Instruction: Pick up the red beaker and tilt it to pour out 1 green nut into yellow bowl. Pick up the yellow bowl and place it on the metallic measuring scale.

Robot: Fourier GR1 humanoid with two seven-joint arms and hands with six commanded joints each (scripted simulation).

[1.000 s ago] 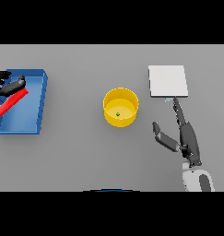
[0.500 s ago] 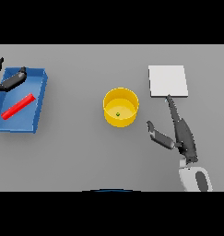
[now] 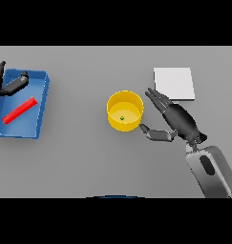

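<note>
Nearest you, the right robot hand (image 3: 177, 120) lies low over the grey desk (image 3: 79, 162), just beside the right side of the yellow bowl (image 3: 124, 110). Its fingers (image 3: 157, 98) are straight and close together, pointing past the right side of the rim, and the thumb (image 3: 155, 134) reaches out below the bowl's near right edge. The bowl sits just left of the gap between them, so the hand looks set up to close round the wall, but you cannot yet call it a hold; whether a fingertip touches the rim is too close to tell.

Inside the bowl you can see 1 green nut (image 3: 121, 117) on the bottom, so the pour seems done, and lifting the bowl looks like the step in hand.

A little farther, up and right of the bowl, the flat pale scale (image 3: 174, 83) waits near the fingertips, bare on top. You have only a short carry to it, and the right arm is on the proper side for that.

At the far left the red beaker (image 3: 19, 109) lies on its side in the blue tray (image 3: 41, 102). The left robot hand (image 3: 6, 86) sits over the tray's upper left corner, fingers loosely spread, holding nothing and apart from the beaker.
</note>
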